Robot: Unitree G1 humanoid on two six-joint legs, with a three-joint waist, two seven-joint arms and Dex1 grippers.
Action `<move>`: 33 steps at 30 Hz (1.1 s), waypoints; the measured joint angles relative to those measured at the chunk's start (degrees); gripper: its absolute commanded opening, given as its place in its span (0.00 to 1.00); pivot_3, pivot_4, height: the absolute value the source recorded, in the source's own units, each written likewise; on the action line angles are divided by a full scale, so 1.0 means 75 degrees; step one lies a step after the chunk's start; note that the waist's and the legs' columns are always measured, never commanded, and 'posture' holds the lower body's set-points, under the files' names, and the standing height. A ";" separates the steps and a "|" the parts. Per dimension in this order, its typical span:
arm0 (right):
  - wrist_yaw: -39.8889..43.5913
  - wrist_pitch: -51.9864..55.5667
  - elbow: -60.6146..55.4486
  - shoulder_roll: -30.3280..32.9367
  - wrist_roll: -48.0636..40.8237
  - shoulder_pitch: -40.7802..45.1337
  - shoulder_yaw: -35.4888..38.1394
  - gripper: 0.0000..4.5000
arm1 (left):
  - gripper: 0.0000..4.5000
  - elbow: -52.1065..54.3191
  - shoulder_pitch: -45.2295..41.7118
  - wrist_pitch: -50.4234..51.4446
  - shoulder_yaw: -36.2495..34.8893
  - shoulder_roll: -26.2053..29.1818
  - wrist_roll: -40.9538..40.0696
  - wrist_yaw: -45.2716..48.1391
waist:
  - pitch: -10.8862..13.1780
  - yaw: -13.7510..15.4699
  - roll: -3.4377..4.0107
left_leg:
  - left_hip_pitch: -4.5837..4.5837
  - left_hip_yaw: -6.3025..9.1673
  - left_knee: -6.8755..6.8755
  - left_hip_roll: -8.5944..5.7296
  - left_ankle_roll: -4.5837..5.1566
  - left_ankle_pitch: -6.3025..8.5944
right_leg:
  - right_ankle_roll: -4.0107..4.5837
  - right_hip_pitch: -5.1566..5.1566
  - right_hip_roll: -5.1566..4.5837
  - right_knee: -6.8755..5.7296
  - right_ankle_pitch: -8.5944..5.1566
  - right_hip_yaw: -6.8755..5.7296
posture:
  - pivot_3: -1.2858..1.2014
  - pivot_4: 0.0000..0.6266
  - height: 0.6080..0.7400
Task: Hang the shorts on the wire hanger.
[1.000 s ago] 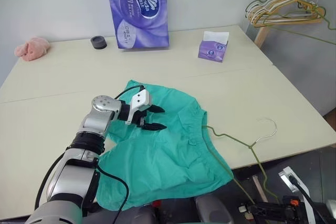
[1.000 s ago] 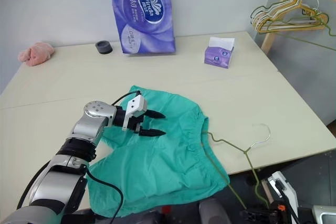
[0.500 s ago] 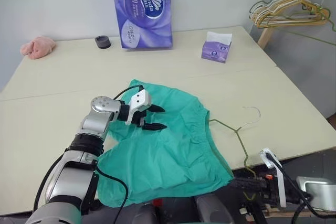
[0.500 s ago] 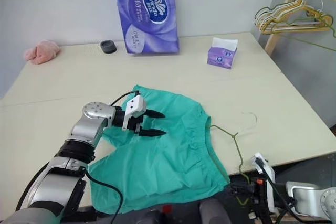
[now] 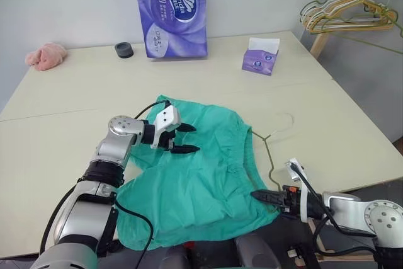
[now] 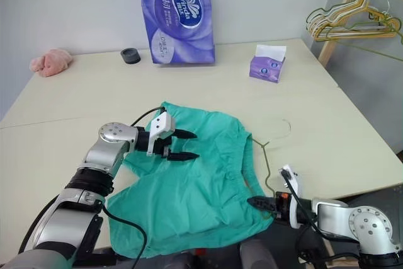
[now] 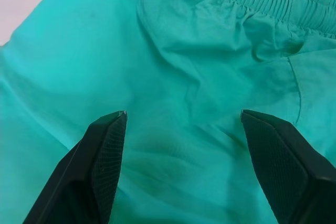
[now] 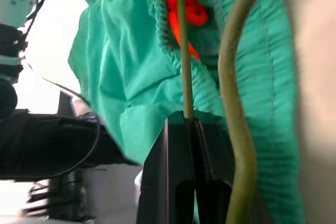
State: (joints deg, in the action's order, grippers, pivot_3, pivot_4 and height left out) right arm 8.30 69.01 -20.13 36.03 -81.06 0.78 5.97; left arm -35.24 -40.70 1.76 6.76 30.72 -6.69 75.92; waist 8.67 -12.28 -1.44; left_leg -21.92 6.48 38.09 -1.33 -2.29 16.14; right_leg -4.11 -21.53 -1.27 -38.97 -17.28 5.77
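a wide cream table (image 5: 75, 102) set against a pale wall, with a wooden rail of hangers (image 5: 340, 17) off at the far right corner. the shorts (image 5: 201, 181) lie spread flat near the table's front edge, gathered waistband toward the right, one leg spilling over the edge. the wire hanger (image 5: 269, 149) lies with its far shoulder inside that waistband, hook pointing away over the bare table, its lower wire running down to the right gripper (image 5: 267, 196), which is clamped tight on the thin wire at the table's edge, as the right wrist view shows. the left gripper (image 5: 182, 140) hovers over the upper part of the shorts with its black fingers spread wide and nothing between them.

to thread well, the hanger's near shoulder likely still needs to slide in under the waistband, so the left gripper should pinch one layer of the elastic and lift it into a mouth first. keep the wire low and level; a thin wire can twist in a pinch grip.

farther back stand a purple tissue pack (image 5: 170, 11), a small tissue box (image 5: 258, 60), a black ring (image 5: 124, 50) and a pink cloth (image 5: 44, 56).
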 measured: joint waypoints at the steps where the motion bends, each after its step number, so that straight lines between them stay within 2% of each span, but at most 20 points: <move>1: 0.0032 -0.0068 -0.0075 0.0100 0.0152 0.0101 0.0028 0.00 | 0.81 -0.0107 -0.0082 0.0023 -0.0058 0.0025 -0.0007 -0.0052 | 0.0000 0.0001 0.0000 | 0.0000 0.0001 0.0000 0.0000 0.0000 0.0000 | 0.0000 -0.0001 0.0001 -0.0001 0.0000 -0.0002 | 0.41 0.18 1.00; 4: 0.0414 -0.0152 -0.0570 0.0923 0.0883 0.0295 0.0004 0.00 | 0.81 -0.0620 -0.0506 0.0040 -0.0268 0.0134 -0.0029 -0.0224 | 0.0003 0.0007 0.0003 | -0.0009 0.0004 0.0002 -0.0004 0.0000 0.0000 | -0.0001 -0.0007 0.0002 0.0000 0.0000 -0.0009 | 0.40 0.18 1.00; 7: 0.0909 -0.0170 -0.1101 0.1768 0.1299 0.0479 0.0167 0.00 | 0.81 -0.1448 -0.1414 0.0134 -0.0700 0.0290 -0.0164 -0.0534 | 0.0005 -0.0007 -0.0001 | -0.0035 0.0010 0.0008 -0.0002 0.0000 -0.0001 | -0.0003 -0.0025 0.0004 0.0000 0.0001 -0.0019 | 0.40 0.18 1.00; 10: 0.1303 -0.0185 -0.1372 0.2091 0.1477 0.0572 0.0257 0.00 | 0.81 -0.1900 -0.2157 0.0203 -0.1033 0.0374 -0.0306 -0.0579 | 0.0002 -0.0035 0.0002 | -0.0039 0.0008 0.0003 -0.0003 0.0000 0.0000 | -0.0002 -0.0026 0.0001 0.0005 0.0000 -0.0021 | 0.40 0.18 1.00; 14: 0.1769 -0.0264 -0.1502 0.2493 0.1994 0.0843 0.0206 0.00 | 0.98 -0.2298 -0.2594 0.0592 -0.1110 0.0259 -0.0431 -0.0226 | 0.0002 -0.0073 0.0003 | -0.0069 0.0005 0.0018 -0.0007 0.0000 -0.0001 | -0.0002 -0.0053 -0.0001 -0.0002 0.0002 -0.0016 | 0.39 0.17 1.00; 16: 0.1935 -0.0337 -0.1526 0.2508 0.2269 0.1223 0.0050 0.00 | 0.99 -0.2287 -0.2857 0.0927 -0.1049 0.0174 -0.0530 0.0360 | 0.0002 -0.0123 0.0003 | -0.0101 0.0010 0.0038 -0.0006 0.0000 -0.0002 | -0.0001 -0.0079 0.0001 -0.0013 0.0006 -0.0020 | 0.39 0.17 1.00; 19: 0.2368 -0.0580 -0.1706 0.2679 0.2961 0.1553 -0.0555 0.00 | 0.99 -0.2232 -0.3314 0.1215 -0.0732 0.0255 -0.0555 0.1440 | 0.0002 -0.0220 0.0004 | -0.0113 0.0013 0.0040 -0.0006 -0.0001 -0.0002 | -0.0001 -0.0088 0.0003 -0.0014 0.0006 -0.0027 | 0.39 0.17 1.00; 22: 0.2763 -0.0827 -0.1792 0.2889 0.3735 0.1813 -0.1164 0.00 | 0.99 -0.2327 -0.3775 0.0907 -0.0209 0.0493 -0.0436 0.2029 | 0.0002 -0.0324 0.0004 | -0.0117 0.0011 0.0040 -0.0007 -0.0001 -0.0002 | -0.0002 -0.0094 0.0000 -0.0010 0.0006 -0.0022 | 0.39 0.17 1.00; 28: 0.3488 -0.1305 -0.1798 0.3234 0.4951 0.2113 -0.1880 0.00 | 0.99 -0.2637 -0.4423 -0.0629 0.1001 0.0702 -0.0296 0.2158 | -0.0001 -0.0413 0.0009 | -0.0115 0.0014 0.0040 -0.0006 -0.0001 -0.0002 | -0.0002 -0.0095 -0.0004 -0.0013 0.0006 -0.0020 | 0.39 0.16 1.00; 33: 0.3995 -0.1588 -0.1765 0.3296 0.5795 0.2491 -0.2411 0.00 | 0.99 -0.2435 -0.4304 -0.1537 0.2841 0.1037 -0.0853 0.2163 | -0.0006 -0.0481 0.0016 | -0.0115 0.0009 0.0044 -0.0007 -0.0001 -0.0002 | -0.0002 -0.0098 -0.0008 -0.0017 0.0006 -0.0012 | 0.39 0.15 1.00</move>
State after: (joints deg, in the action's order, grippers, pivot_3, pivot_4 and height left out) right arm 38.27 57.10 -33.37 60.74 -37.60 19.46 -12.11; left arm -53.51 -72.98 -9.76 28.07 38.51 -13.09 92.14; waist 8.63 -15.89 -1.32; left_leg -22.78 6.55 38.42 -1.38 -2.29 16.12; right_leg -4.12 -22.26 -1.33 -39.10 -17.23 5.69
